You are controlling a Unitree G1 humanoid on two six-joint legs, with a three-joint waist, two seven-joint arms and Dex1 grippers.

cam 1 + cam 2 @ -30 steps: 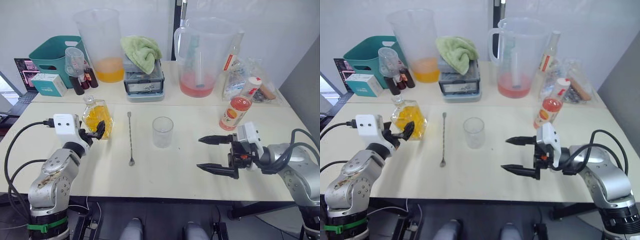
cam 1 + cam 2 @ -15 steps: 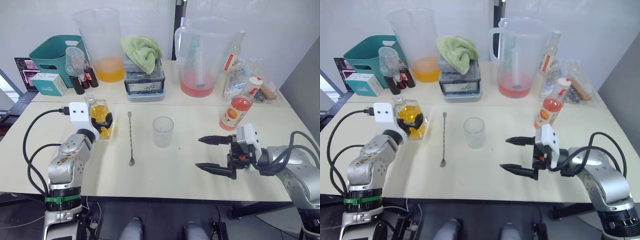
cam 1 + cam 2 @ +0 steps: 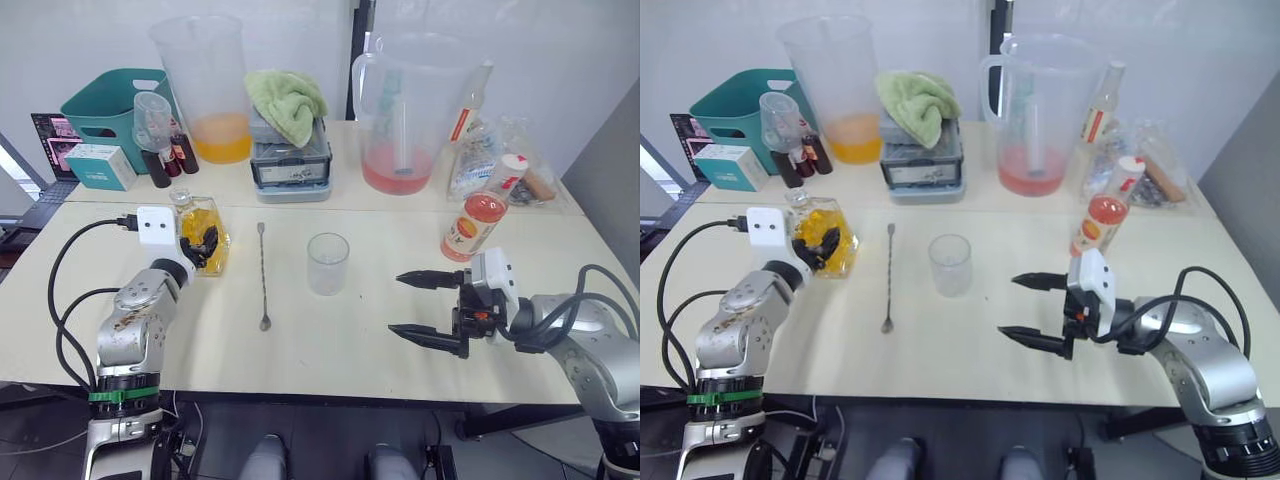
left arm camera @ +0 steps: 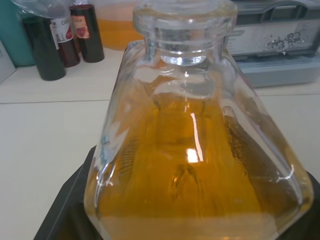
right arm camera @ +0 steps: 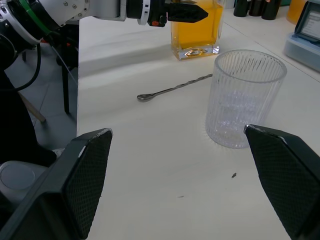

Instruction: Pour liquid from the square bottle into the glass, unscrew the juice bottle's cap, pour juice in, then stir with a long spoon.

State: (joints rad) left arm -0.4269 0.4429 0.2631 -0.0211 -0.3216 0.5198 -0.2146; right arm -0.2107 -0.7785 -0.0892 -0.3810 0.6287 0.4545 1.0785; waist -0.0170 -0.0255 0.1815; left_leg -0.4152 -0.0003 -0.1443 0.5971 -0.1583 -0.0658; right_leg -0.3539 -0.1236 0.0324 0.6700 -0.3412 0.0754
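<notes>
No text reads clearly. In the upper left of the left wrist view, a dark small bottle (image 4: 83, 27) carries a white label with lettering that may begin "Co", too blurred to be sure.

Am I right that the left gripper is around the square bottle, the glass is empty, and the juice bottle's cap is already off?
Not quite. The cap is on the juice bottle, as the left eye view shows. The rest holds: the left gripper is around the square bottle, and the glass is empty.
</notes>
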